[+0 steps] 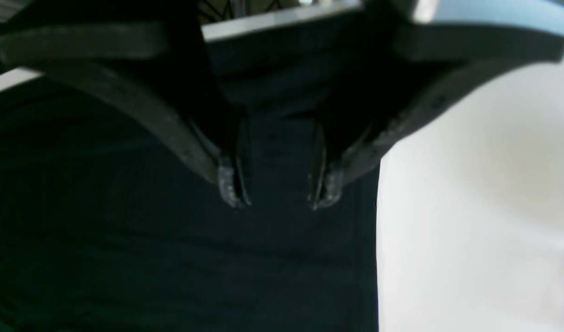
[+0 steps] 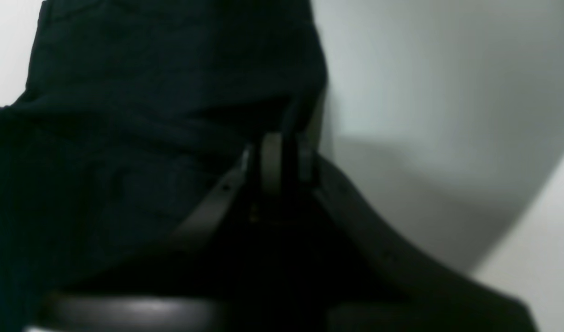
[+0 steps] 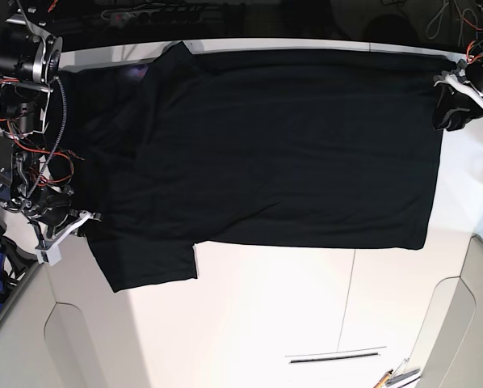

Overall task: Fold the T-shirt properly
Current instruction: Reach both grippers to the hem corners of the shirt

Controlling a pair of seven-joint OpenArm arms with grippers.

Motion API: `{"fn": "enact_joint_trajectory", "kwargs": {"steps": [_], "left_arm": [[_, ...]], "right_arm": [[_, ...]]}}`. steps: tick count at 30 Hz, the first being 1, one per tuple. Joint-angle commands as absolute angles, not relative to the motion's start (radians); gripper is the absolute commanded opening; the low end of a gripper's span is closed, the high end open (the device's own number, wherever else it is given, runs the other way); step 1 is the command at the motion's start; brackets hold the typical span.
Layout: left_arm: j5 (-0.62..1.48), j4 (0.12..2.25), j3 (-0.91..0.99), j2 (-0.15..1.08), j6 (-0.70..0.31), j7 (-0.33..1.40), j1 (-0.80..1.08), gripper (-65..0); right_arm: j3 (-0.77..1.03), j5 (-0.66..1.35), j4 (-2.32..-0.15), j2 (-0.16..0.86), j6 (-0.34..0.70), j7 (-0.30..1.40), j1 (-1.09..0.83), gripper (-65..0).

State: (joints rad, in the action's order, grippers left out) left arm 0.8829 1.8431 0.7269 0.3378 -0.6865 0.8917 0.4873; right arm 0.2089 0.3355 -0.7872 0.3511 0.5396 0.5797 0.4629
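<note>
The black T-shirt (image 3: 282, 145) lies spread on the white desk (image 3: 306, 307); the left tool (image 1: 279, 193) hovers released above its hem corner, the right tool (image 2: 282, 161) clenched on its sleeve-side edge
</note>
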Motion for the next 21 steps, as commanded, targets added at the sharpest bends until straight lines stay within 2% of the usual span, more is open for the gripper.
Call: {"fn": "enact_joint_trajectory", "kwargs": {"steps": [1, 3, 6, 11, 21], "left_arm": [[0.901, 1.859, 0.735, 0.353, -0.698, 0.873, 0.471, -40.8], [0.901, 1.859, 0.735, 0.352, -0.698, 0.873, 0.443, -40.4], [0.901, 1.857, 0.735, 0.352, -0.698, 0.873, 0.4, -35.9], [0.893, 1.814, 0.727, 0.354, -0.691, 0.863, 0.308, -35.7], [0.706, 1.51, 0.505, 0.447, -0.606, 0.754, 0.04, -35.7]], "right_arm": [[0.21, 0.336, -0.798, 0.363, 0.543, 0.573, 0.486, -65.0], [0.21, 0.336, -0.798, 0.363, 0.542, 0.573, 0.486, -65.0], [0.21, 0.336, -0.798, 0.363, 0.542, 0.573, 0.486, -65.0], [0.21, 0.336, -0.798, 0.363, 0.543, 0.572, 0.486, -65.0], [0.21, 0.341, -0.798, 0.363, 0.543, 0.572, 0.486, -65.0]]}}
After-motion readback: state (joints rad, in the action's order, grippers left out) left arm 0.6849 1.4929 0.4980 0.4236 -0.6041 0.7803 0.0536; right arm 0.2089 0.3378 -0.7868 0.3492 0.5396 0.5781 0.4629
